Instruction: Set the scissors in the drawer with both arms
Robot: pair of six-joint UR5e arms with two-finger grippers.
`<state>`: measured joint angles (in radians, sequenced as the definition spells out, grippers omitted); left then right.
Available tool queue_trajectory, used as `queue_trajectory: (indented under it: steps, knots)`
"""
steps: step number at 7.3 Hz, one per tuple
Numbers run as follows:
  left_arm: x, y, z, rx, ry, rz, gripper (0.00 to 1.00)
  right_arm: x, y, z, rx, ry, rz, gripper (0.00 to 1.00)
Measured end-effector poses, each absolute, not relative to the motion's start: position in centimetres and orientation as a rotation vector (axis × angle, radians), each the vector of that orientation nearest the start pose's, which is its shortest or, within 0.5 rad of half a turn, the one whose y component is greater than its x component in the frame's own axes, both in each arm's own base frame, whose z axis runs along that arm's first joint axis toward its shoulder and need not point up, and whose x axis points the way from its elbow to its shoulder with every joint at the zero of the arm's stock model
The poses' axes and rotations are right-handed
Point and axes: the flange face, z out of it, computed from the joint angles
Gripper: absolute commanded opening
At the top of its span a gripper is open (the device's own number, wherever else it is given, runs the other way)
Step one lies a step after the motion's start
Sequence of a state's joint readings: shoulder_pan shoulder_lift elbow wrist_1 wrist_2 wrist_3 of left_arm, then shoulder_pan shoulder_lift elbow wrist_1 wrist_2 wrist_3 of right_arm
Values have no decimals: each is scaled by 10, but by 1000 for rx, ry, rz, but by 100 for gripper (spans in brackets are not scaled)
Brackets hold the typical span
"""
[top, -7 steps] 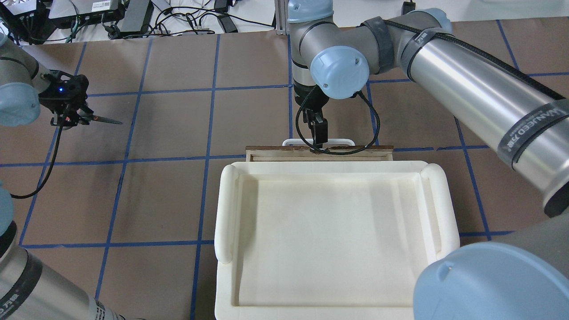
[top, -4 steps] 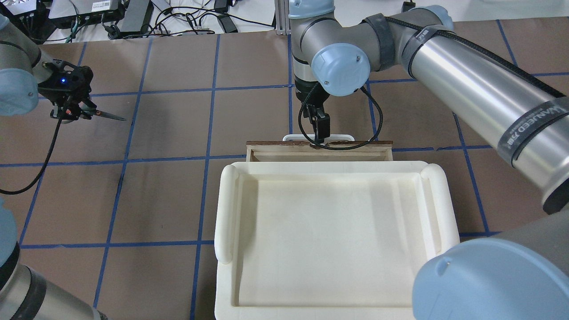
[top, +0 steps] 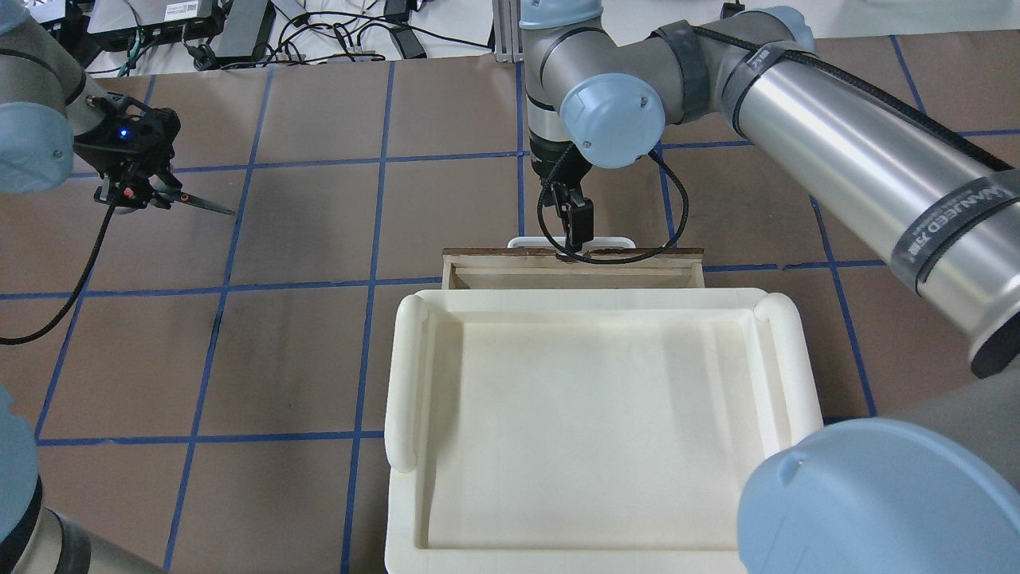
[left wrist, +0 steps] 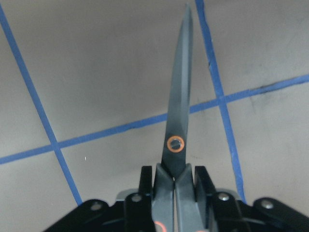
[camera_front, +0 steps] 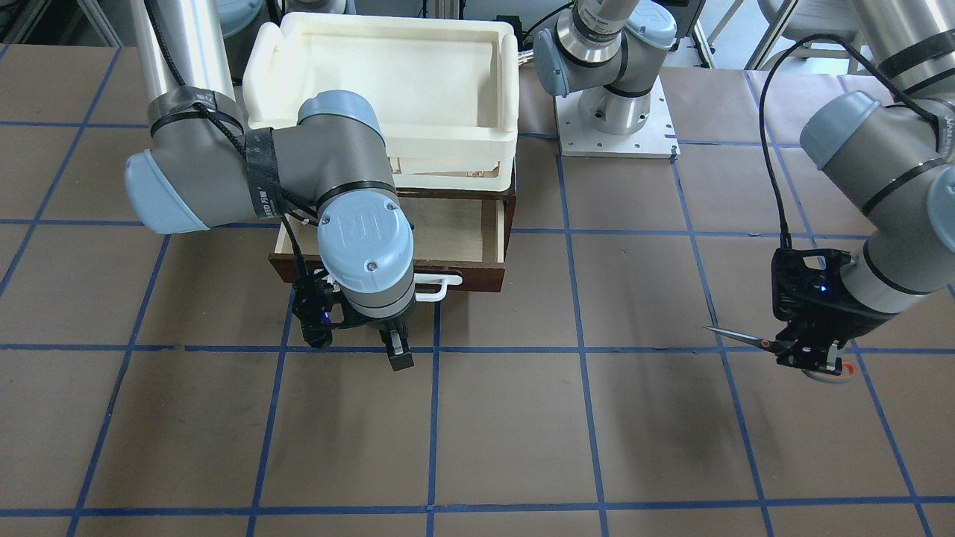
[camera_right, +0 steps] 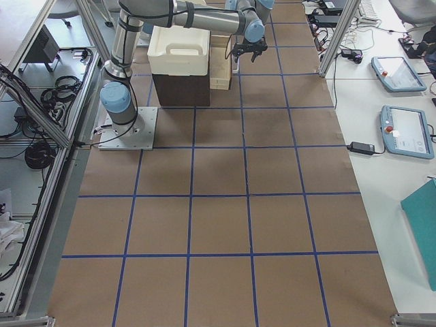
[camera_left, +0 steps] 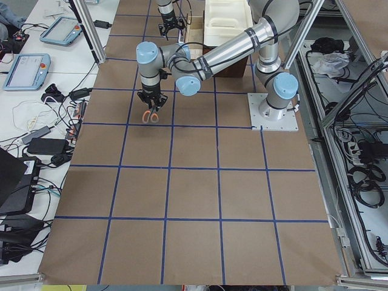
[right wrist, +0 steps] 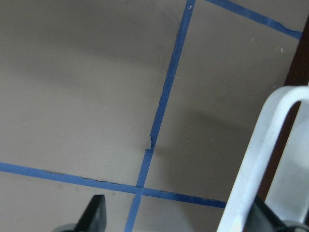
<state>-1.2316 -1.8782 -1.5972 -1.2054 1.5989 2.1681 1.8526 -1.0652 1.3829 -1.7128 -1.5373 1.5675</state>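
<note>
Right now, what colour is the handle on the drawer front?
White: the handle on the drawer shows best in the front-facing view.

Matt metal scissors, dark wooden drawer, glossy white handle

Big cream-white plastic bin is sitting just behind the right gripper, on the robot's side of it. Brown paper is covering everything under both grippers, with blue tape lines running across it in a grid. Past the left gripper, a mess of black cables and power bricks is lying along the far edge.
</note>
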Motion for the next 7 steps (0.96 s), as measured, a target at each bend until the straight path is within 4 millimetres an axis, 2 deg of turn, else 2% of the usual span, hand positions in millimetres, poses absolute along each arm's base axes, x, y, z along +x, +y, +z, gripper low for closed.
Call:
queue_trajectory:
  steps: [2, 5, 7]
  knots:
    - [54, -603, 355, -2490, -1943, -37, 0, 313, -599, 297, 1944, 2594, 203, 100]
    - [41, -597, 365, -2487, -1930, -31, 0, 312, -609, 299, 1928, 2590, 190, 100]
    - [22, -591, 377, -2499, -1920, -29, 0, 314, -618, 297, 1921, 2586, 187, 100]
